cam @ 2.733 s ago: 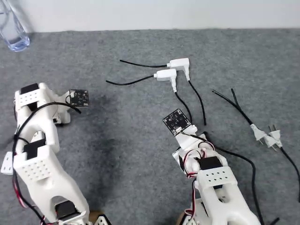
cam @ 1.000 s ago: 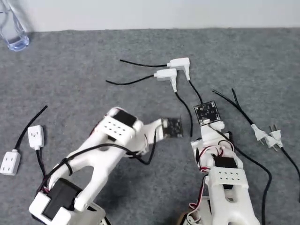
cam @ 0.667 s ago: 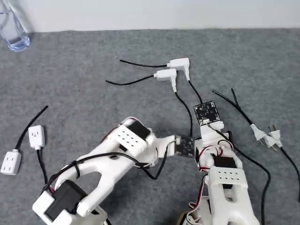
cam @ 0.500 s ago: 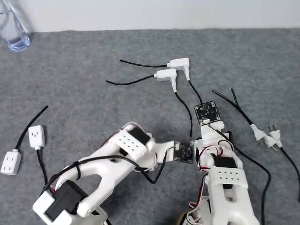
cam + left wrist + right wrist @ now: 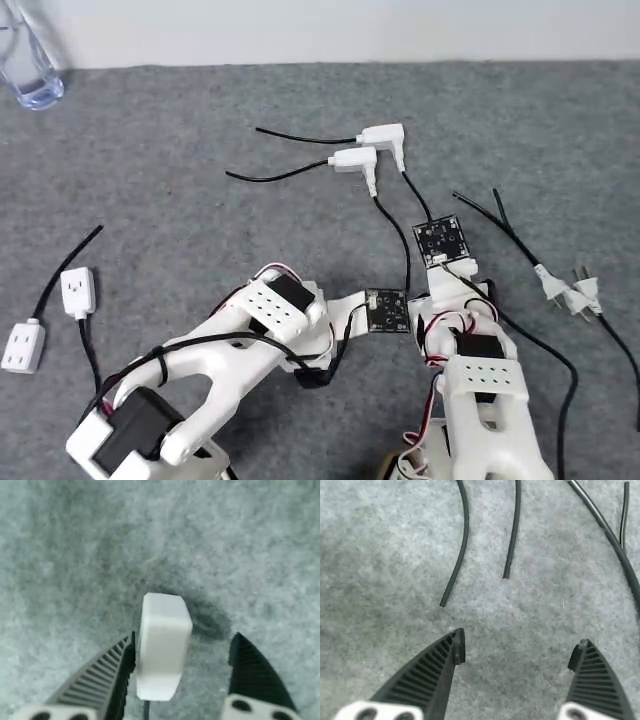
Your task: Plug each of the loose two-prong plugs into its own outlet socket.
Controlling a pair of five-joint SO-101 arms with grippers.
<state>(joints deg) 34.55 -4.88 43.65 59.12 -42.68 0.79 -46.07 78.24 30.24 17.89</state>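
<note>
Plug [image 5: 549, 284] and second plug [image 5: 586, 291] lie loose, side by side, on the right of the worktop [image 5: 180, 200]. Socket [image 5: 75, 290] and second socket [image 5: 20, 348] sit at the far left, well apart from the plugs. Left gripper [image 5: 185, 639]: fingers spread around an upright white block [image 5: 162, 645], one finger just beside it, the other apart. Can't tell what the block is. Right gripper [image 5: 521, 639]: fingers spread above the worktop, near a black cord end [image 5: 441, 603] and second cord end [image 5: 505, 575].
</note>
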